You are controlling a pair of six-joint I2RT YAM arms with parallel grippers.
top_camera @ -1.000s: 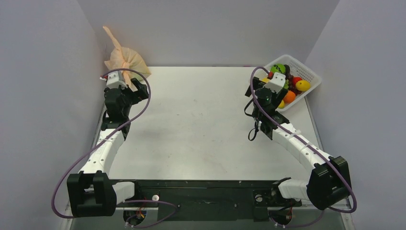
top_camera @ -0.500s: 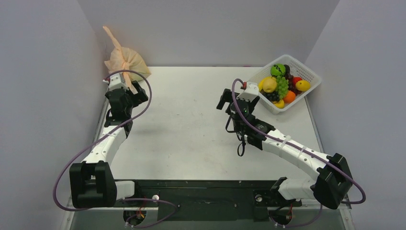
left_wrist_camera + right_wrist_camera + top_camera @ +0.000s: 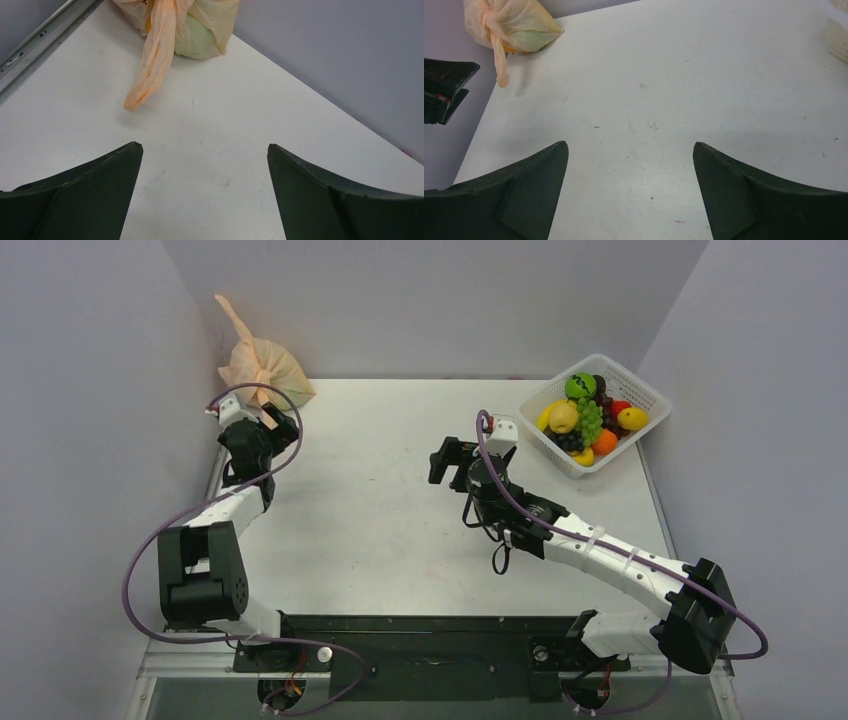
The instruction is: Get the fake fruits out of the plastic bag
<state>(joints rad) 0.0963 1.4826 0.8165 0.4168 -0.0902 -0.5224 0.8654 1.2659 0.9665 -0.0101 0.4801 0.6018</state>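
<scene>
The peach-orange plastic bag [image 3: 262,365] lies tied shut in the far left corner of the table, with its twisted tail [image 3: 152,65] trailing toward me. A green fake fruit [image 3: 195,42] shows through its skin; a yellow-orange one also shows beside the knot. The bag also shows in the right wrist view [image 3: 514,25]. My left gripper [image 3: 282,426] is open and empty, a short way in front of the bag, its jaws [image 3: 205,147] wide over bare table. My right gripper [image 3: 447,462] is open and empty above the table's middle, facing the bag from far off [image 3: 630,145].
A white lattice basket [image 3: 642,392] at the far right holds several fake fruits, among them a green one, yellow ones, grapes and an orange. Grey walls close in the left, back and right. A metal rail [image 3: 35,40] runs along the table's left edge.
My right arm has swung left from over the basket to the table's middle, gripper open. My left arm has drawn in along the left edge, its gripper still near the bag.
</scene>
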